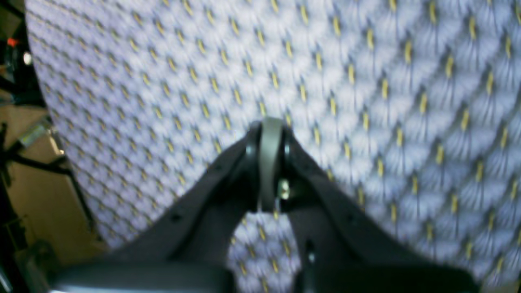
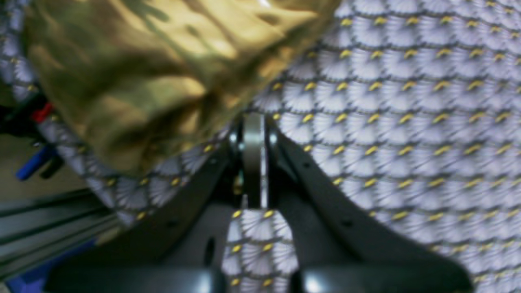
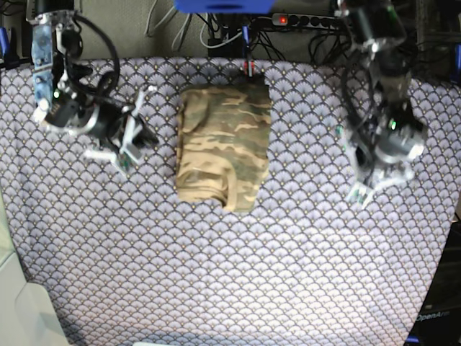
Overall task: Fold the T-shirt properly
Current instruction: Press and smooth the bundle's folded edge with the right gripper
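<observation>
1. At tabletop (image 3: 302,274) centre, I see the T-shirt (image 3: 223,148) folded into a compact rectangle.
2. Left tool (image 3: 360,193) and right tool (image 3: 128,148) flank it, both pinched closed, seemingly empty.

patterned table cloth (image 3: 288,267) with folded t-shirt (image 3: 223,148) lying on it.

Only one piece of writing can be read — pale letters "OpenArm" in the base view's bottom right corner, on a dark surface (image 3: 436,317) just past the desk's edge.
</observation>
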Robot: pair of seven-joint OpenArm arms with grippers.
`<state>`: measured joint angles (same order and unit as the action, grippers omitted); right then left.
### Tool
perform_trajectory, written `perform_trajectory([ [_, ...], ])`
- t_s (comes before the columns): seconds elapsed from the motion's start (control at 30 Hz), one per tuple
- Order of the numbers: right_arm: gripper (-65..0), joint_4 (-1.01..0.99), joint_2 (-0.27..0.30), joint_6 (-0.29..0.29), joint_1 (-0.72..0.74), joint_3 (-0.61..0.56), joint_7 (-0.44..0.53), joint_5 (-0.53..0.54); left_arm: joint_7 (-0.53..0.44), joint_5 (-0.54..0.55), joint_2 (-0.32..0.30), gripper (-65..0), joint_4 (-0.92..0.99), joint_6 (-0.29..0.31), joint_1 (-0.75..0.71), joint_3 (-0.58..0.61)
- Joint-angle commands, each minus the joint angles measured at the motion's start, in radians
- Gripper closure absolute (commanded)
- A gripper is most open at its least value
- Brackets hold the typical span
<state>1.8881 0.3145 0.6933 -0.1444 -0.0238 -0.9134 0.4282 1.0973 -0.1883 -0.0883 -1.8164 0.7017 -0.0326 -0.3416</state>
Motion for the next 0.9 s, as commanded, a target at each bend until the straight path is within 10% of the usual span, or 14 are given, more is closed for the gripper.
perform_trajectory([
  [0.0, 0.0, 0.020, -0.010, 0.005, 0.035, -0.014, 0.017, 0.024, -0.007, -0.004, -0.009, 0.0, -0.032, -0.004, -0.011, -0.024],
  [0.43, 0.0, -0.181, -0.151, 0.005, 0.328, -0.278, 0.001, 0.022, -0.032, 0.002, -0.009, 0.0, -0.139, -0.004, -0.250, -0.273],
  [0.87, 0.0, -0.511, -0.193, 0.005, 0.472, -0.463, 0.242, 0.022, -0.030, -0.006, -0.008, 0.0, -0.139, -0.004, -0.306, -0.388],
])
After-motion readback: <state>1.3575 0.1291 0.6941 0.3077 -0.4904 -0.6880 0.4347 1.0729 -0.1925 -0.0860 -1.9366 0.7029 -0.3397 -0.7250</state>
